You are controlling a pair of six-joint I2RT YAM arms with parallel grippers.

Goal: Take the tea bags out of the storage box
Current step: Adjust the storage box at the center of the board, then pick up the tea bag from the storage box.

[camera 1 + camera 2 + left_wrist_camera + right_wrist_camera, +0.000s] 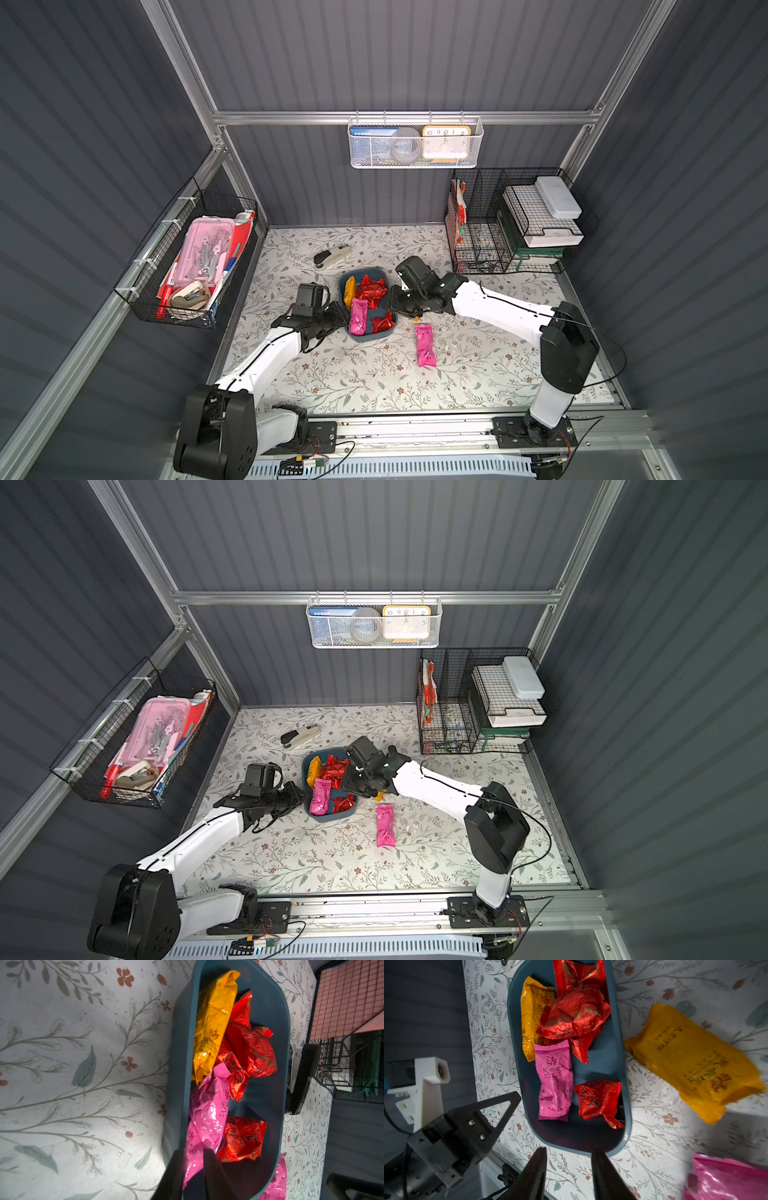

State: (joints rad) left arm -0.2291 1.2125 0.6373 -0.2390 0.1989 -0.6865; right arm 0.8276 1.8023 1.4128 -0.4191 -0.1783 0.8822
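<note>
Nearest me, the floral-print tabletop (pixel 353 386) fills the lower middle of both top views. A long magenta foil sachet (pixel 425 351) lies out on it, right of centre, near the box but apart from it. An orange-yellow foil sachet (pixel 691 1059) is also out, just beside the box's right wall and mostly hidden under the right arm in the top views.

At centre frame is the shallow teal-blue plastic storage box (pixel 365 338). Inside:
- an in-box magenta sachet (pixel 358 318) along the left wall
- an in-box orange sachet (pixel 350 287) beyond it
- a lone crinkly red sachet (pixel 382 323) at near right
- a red foil clump (pixel 371 286) at the far end, which I can't count

The left gripper (pixel 193 1167) is at the left wall, jaws part open and clear of the in-box magenta sachet. I can't tell if the outer finger sits inside the wall or straddles the rim. The right gripper (pixel 569 1167) hangs just beside the box's right rim, jaws apart and empty.

My read: two bags are out and I'm at the approach stage of the next pick. The next move is to bring the right gripper over the rim and into the box to grasp a sachet. The magenta sachet touches the orange one and a red one, so it may drag them. It's slick foil, so it could slip.

There's free room at lower left and lower middle, but the right arm crowds the box's right side. Further back are a black stapler (pixel 332 254) at upper left of the box and black wire baskets (pixel 498 232) at upper right. I'll keep clear of both.
</note>
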